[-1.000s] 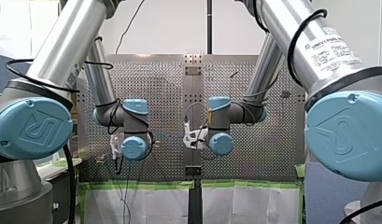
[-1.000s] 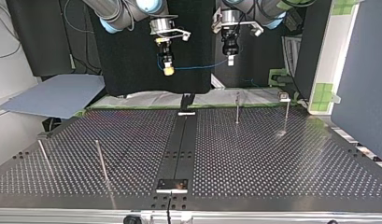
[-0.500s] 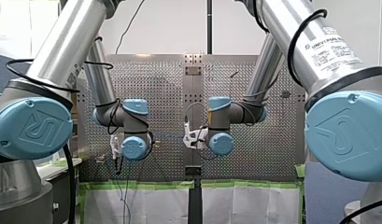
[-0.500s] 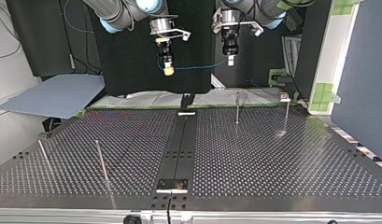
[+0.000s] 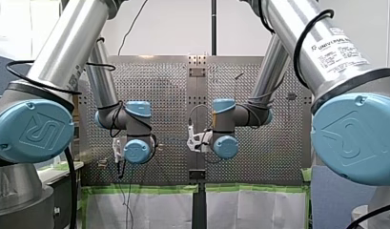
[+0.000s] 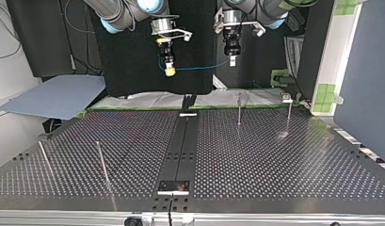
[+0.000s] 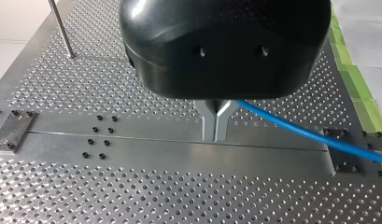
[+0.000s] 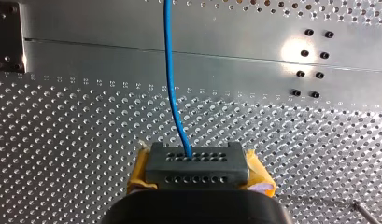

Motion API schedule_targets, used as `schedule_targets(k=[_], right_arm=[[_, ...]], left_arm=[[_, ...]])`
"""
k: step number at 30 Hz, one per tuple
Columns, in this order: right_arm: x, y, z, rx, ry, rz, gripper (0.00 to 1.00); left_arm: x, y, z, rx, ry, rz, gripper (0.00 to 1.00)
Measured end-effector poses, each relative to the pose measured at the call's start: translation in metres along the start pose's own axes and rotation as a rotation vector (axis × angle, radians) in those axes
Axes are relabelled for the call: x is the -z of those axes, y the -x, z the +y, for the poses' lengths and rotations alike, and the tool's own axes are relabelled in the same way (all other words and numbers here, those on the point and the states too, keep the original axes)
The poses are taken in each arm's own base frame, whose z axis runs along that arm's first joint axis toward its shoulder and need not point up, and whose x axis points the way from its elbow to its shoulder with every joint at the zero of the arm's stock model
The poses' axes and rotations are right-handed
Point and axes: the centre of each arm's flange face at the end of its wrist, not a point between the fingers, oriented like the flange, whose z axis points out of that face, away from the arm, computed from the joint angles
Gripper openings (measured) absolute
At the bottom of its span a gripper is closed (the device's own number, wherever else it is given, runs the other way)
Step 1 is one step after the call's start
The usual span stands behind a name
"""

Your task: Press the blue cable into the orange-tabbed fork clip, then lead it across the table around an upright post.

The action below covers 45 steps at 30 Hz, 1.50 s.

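In the top view both grippers hang above the table's far edge with the blue cable (image 6: 199, 67) strung between them. My left gripper (image 6: 232, 60) is at that view's right, my right gripper (image 6: 169, 70), with yellow pads, at its left. In the left wrist view the metal fingers (image 7: 208, 122) are shut, and the blue cable (image 7: 300, 133) leaves them sideways over the plate. In the right wrist view the blue cable (image 8: 170, 74) runs straight ahead from my right gripper (image 8: 197, 164), shut on it between yellow pads (image 8: 258, 171). I see no orange-tabbed clip.
Upright posts stand on the perforated table (image 6: 275, 160): two thin posts (image 6: 238, 110) (image 6: 289, 115) far on the top view's right, two leaning posts (image 6: 103, 162) (image 6: 44, 157) near its left. A dark centre strip (image 6: 180, 150) runs down the middle. A post (image 7: 61, 28) stands ahead of my left gripper.
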Motion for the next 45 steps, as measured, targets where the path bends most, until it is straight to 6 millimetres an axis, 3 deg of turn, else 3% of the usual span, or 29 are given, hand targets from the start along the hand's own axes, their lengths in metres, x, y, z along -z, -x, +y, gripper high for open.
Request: schedule_targets(k=[6, 16, 30, 39, 45], right_arm=[[0.000, 0.000, 0.000, 0.001, 0.000, 0.001, 0.00], [0.000, -0.001, 0.000, 0.001, 0.000, 0.001, 0.00], [-0.001, 0.000, 0.000, 0.004, 0.002, 0.000, 0.00], [0.001, 0.032, 0.000, 0.058, 0.021, -0.102, 0.00], [0.008, 0.042, 0.001, 0.076, 0.015, -0.163, 0.00]], left_arm=[[0.002, -0.003, 0.000, -0.008, -0.004, 0.010, 0.00], [0.014, -0.033, 0.008, -0.076, -0.003, 0.111, 0.00], [0.015, -0.037, 0.009, -0.082, -0.003, 0.119, 0.00], [0.016, -0.037, 0.009, -0.082, -0.003, 0.119, 0.00], [0.016, -0.037, 0.009, -0.082, -0.003, 0.119, 0.00]])
